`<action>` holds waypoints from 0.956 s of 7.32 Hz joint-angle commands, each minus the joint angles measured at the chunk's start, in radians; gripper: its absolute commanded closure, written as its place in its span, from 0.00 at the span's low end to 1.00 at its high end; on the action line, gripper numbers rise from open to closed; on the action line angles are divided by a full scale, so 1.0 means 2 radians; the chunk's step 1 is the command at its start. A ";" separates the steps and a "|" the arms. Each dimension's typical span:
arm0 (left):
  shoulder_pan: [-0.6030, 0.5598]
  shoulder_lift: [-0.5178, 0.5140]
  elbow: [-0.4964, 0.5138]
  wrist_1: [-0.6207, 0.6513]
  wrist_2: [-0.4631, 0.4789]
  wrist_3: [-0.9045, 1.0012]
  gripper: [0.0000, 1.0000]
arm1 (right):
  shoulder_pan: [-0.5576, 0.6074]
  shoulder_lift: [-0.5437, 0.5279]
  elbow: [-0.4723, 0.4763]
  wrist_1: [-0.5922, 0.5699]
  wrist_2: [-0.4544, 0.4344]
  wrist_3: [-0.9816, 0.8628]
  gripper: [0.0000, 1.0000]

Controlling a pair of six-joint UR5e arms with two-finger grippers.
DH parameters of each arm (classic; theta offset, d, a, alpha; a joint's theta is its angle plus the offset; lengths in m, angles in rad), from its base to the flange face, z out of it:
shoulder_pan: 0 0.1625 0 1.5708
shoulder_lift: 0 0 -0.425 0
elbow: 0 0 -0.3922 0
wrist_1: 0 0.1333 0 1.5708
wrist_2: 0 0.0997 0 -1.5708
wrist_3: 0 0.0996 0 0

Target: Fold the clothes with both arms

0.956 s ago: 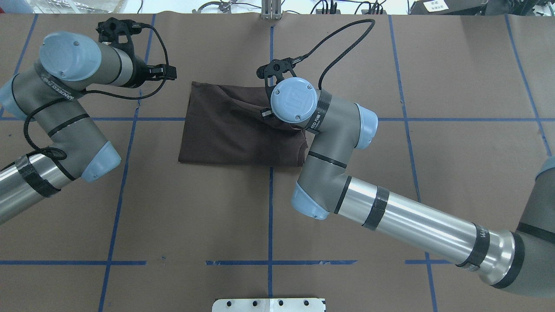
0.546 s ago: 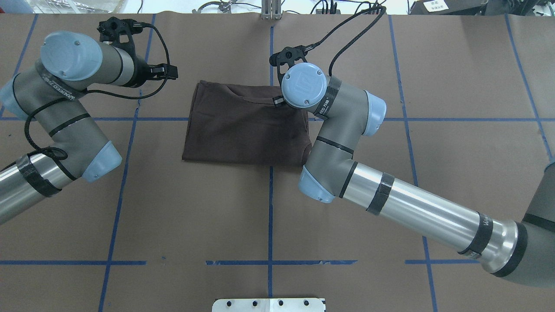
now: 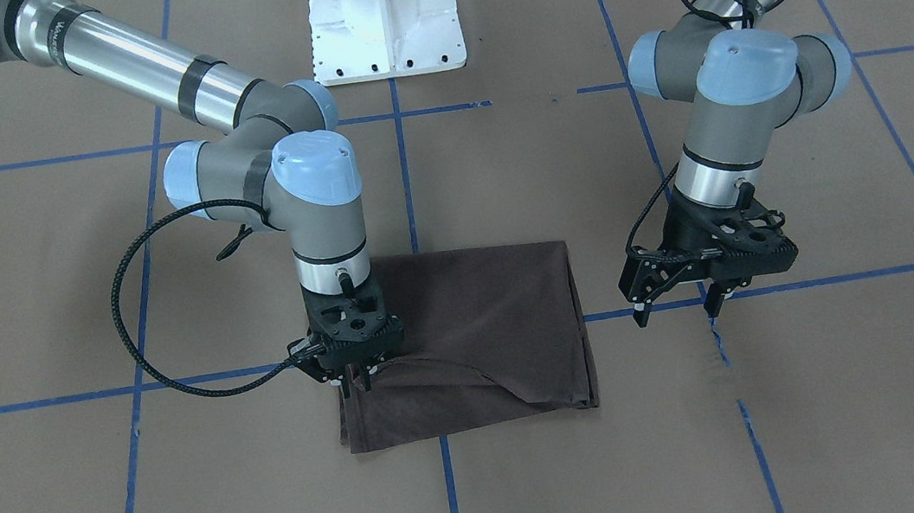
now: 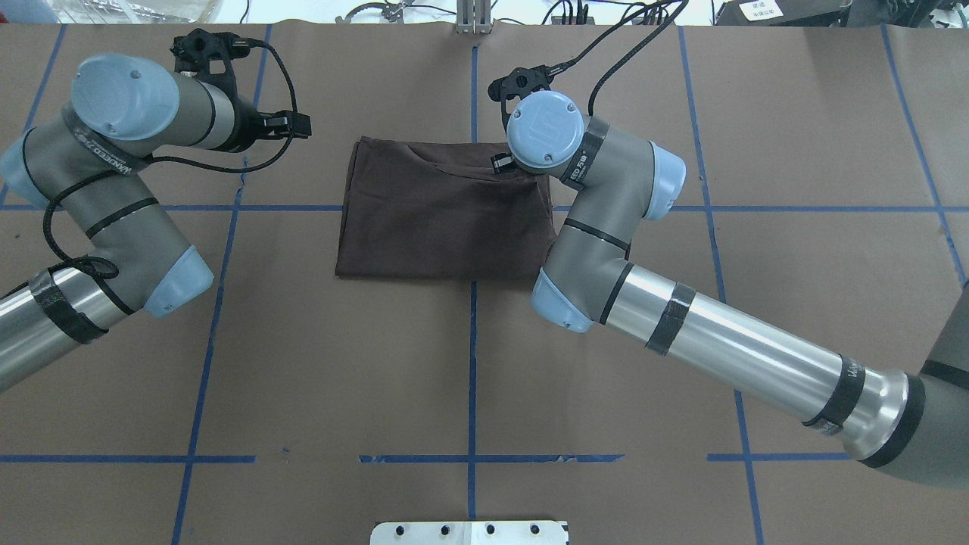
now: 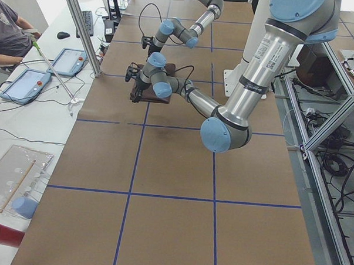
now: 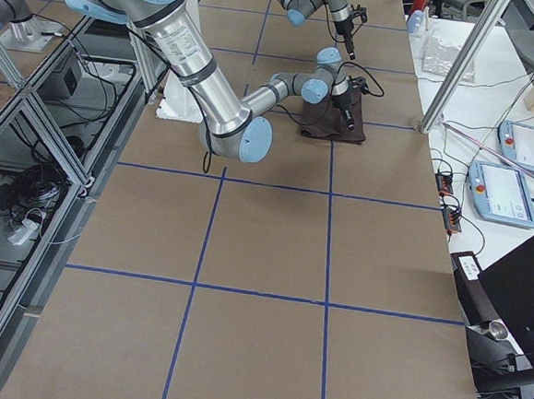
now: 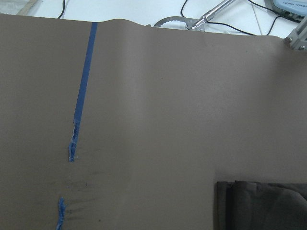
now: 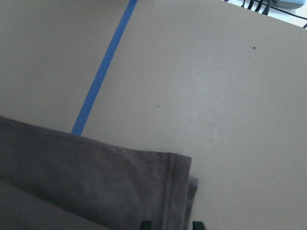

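The dark brown T-shirt lies folded into a rectangle on the brown paper table, with one loose fold line across its far part. My right gripper points straight down at the shirt's far right corner, its fingers opening on the cloth there. In the right wrist view the hemmed edge runs between the two fingertips. My left gripper hangs open well above the table, a short way off the shirt's left edge, holding nothing. The left wrist view catches only the shirt's corner.
Blue tape lines grid the table. The white pedestal base stands at the robot's side. Tablets and cables lie on a side bench beyond the far edge, where a seated person shows.
My right gripper has moved to the right and farther out in the overhead view, dragging the whole shirt to the right with it. The left arm has stayed still.
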 commanded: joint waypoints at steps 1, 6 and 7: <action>-0.016 0.001 -0.001 0.000 -0.013 0.030 0.00 | 0.068 -0.007 0.001 -0.007 0.116 -0.043 0.00; -0.213 0.110 -0.050 -0.007 -0.178 0.306 0.00 | 0.317 -0.256 0.117 -0.039 0.412 -0.231 0.00; -0.224 0.123 -0.067 -0.015 -0.176 0.263 0.00 | 0.348 -0.279 0.127 -0.018 0.412 -0.224 0.00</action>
